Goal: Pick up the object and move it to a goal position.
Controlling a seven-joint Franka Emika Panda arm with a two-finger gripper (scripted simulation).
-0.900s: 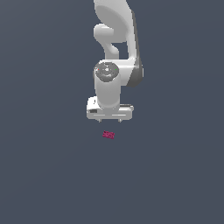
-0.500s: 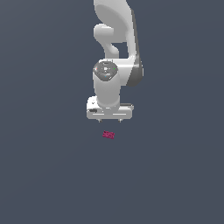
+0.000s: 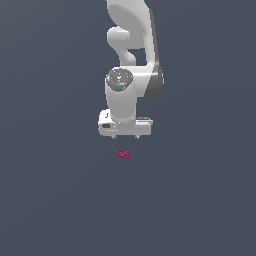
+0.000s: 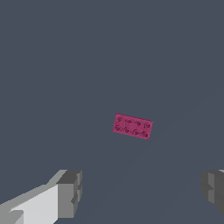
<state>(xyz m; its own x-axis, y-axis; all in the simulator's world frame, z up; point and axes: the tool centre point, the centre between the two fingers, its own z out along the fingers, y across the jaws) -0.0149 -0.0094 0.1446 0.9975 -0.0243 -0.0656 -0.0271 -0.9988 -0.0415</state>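
Note:
The object point(image 3: 124, 154) is a tiny magenta-red studded brick lying flat on the dark grey surface. My white gripper point(image 3: 125, 135) hangs above it and slightly behind, not touching it. In the wrist view the object point(image 4: 132, 126) lies ahead of the gripper point(image 4: 142, 190), slightly tilted, beyond the gap between the two grey fingertips point(image 4: 70, 192). The jaws stand wide apart with nothing between them, so the gripper is open.
The white arm point(image 3: 132, 50) rises behind the gripper toward the top of the exterior view. A uniform dark grey surface point(image 3: 200, 200) surrounds the brick, with no other objects in view.
The wrist joint has rotated a little; the gripper and the brick stay in about the same place.

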